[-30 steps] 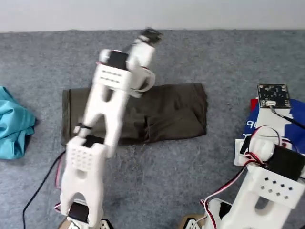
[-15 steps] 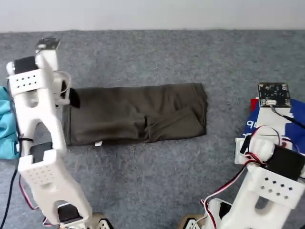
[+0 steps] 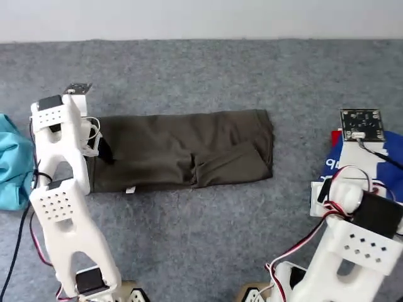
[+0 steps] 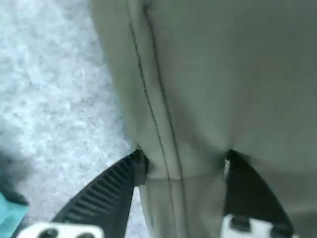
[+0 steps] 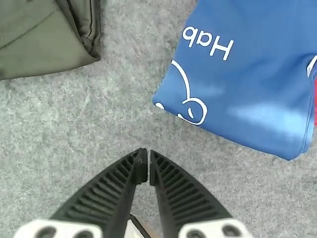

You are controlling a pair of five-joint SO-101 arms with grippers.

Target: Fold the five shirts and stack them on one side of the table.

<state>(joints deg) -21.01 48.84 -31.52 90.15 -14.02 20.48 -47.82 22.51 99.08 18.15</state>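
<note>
1. The grey table (image 3: pixel 208 233) bears three shirts in plain view, the olive and teal ones lying straight on its surface.
2. The olive shirt (image 3: pixel 182 151) lies at the centre, folded into a long band running from 9 to 3 o'clock. Its 3 o'clock end is doubled over in thicker layers. A small white tag (image 3: pixel 130 189) shows at its 6 o'clock edge.
3. The teal shirt (image 3: pixel 16 163) is crumpled at the table's 9 o'clock edge, apart from the olive shirt, with the left arm (image 3: pixel 60 189) between them.
4. The blue shirt (image 5: pixel 247 64) lies folded at 3 o'clock, white print up, apart from the olive shirt with bare table between. Red cloth shows from under its edge; I cannot tell what it belongs to.
5. The left arm stands from 7 o'clock up to the olive shirt's 9 o'clock end. The left gripper (image 4: pixel 183 161) is there with its jaws apart, one finger on each side of the stitched hem and cloth filling the gap between them.
6. The right arm (image 3: pixel 359 245) stands at 5 o'clock. The right gripper (image 5: pixel 147 166) hangs over bare table between the olive and blue shirts, with its jaws closed tip to tip on nothing.
7. A dark board (image 3: pixel 361 124) sits at 3 o'clock, by the blue shirt's 12 o'clock edge.
</note>
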